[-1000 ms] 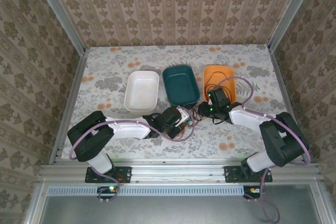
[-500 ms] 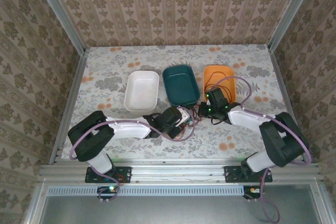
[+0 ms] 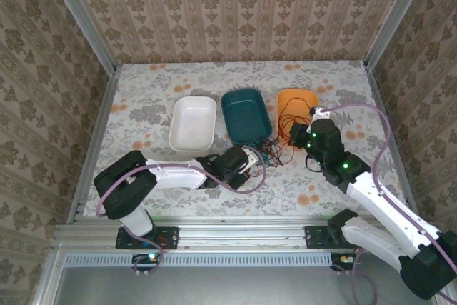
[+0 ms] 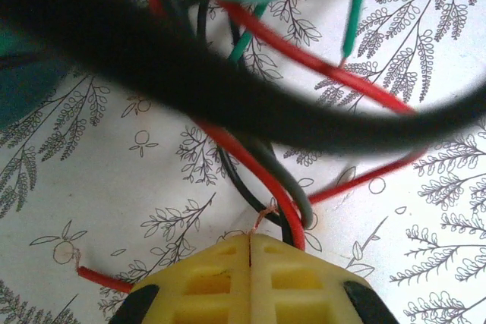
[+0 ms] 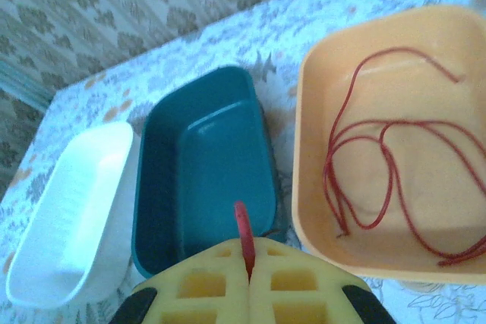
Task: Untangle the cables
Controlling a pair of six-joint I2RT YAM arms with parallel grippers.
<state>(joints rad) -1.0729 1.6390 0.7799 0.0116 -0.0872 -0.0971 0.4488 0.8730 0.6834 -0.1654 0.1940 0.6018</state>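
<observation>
The cables lie as a red, green and black tangle (image 3: 270, 151) on the table in front of the teal tray. In the left wrist view a red cable (image 4: 250, 161), a black cable (image 4: 235, 180) and a green cable (image 4: 351, 20) cross just ahead of my left gripper (image 4: 250, 237). It is shut, with a thin copper strand poking out of its seam. My left gripper (image 3: 250, 156) rests low at the tangle's left side. My right gripper (image 3: 294, 133) is raised beside the orange tray and is shut on a red cable end (image 5: 241, 225), which sticks up between its fingers (image 5: 288, 278).
A white tray (image 3: 193, 123), a teal tray (image 3: 246, 116) and an orange tray (image 3: 296, 91) stand in a row behind the tangle. A thin red cable (image 5: 380, 165) lies looped inside the orange tray (image 5: 307, 149). A blurred dark band (image 4: 228, 89) crosses the left wrist view.
My right gripper has shut on the red cable end, and the right arm has lifted and swung back to the right. The left arm has stayed in place.
</observation>
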